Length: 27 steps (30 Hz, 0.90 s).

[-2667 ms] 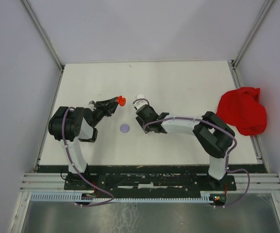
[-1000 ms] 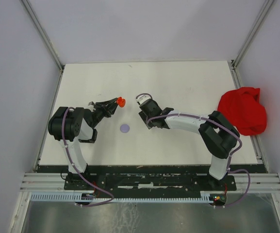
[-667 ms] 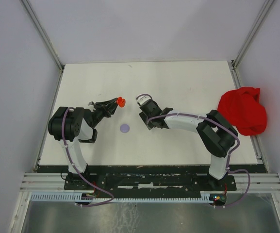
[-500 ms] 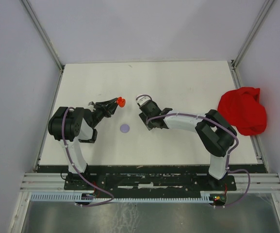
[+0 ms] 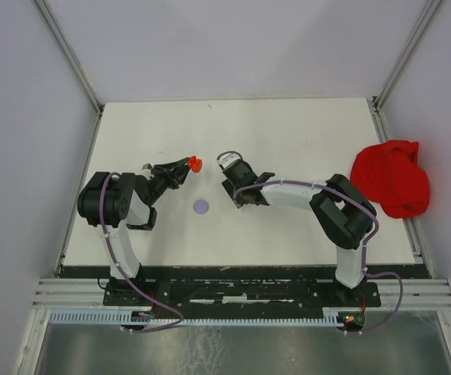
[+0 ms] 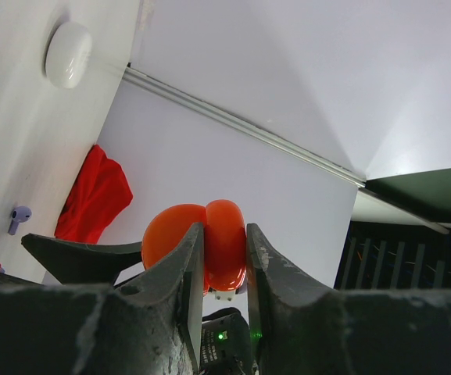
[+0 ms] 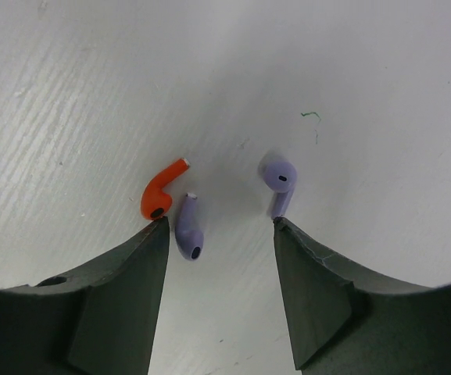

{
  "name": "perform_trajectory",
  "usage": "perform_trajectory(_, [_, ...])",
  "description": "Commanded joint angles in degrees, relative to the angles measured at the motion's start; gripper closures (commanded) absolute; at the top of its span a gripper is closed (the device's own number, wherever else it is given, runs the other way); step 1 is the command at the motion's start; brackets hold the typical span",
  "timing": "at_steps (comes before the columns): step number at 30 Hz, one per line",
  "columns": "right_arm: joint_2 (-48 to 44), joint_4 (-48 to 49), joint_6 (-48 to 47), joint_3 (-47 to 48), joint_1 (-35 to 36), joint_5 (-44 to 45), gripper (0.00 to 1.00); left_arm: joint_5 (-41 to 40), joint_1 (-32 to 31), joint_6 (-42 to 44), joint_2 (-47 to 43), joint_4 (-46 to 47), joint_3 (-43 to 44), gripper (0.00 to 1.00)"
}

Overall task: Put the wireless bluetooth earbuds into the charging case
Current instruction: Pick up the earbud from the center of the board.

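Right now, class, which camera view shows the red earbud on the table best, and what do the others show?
The right wrist view: the red earbud lies whole and sharp on the table. The left wrist view catches only an orange sliver at its lower left edge; the top view does not show it.

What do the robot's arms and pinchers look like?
The left arm and the right arm are built from chunky black joints linked by smooth white tubes. A thin purple cable loops along each one from its black base. The left gripper and right gripper each have two dark grey, wedge-shaped fingers, a bit scuffed and speckled.
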Motion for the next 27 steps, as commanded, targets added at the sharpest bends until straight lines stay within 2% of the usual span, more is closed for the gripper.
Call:
perform_trajectory(1, [1.8,0.5,-0.9,3.0,-0.2,-1.0,0.36,0.7,0.7,1.7,-0.5,12.1,0.1,0.97])
perform_trajectory(27, [8.7,-2.4,-1.3,13.3,-1.8,-2.6,0.37,1.6,3.2,1.9,-2.6,12.1,-2.1,0.97])
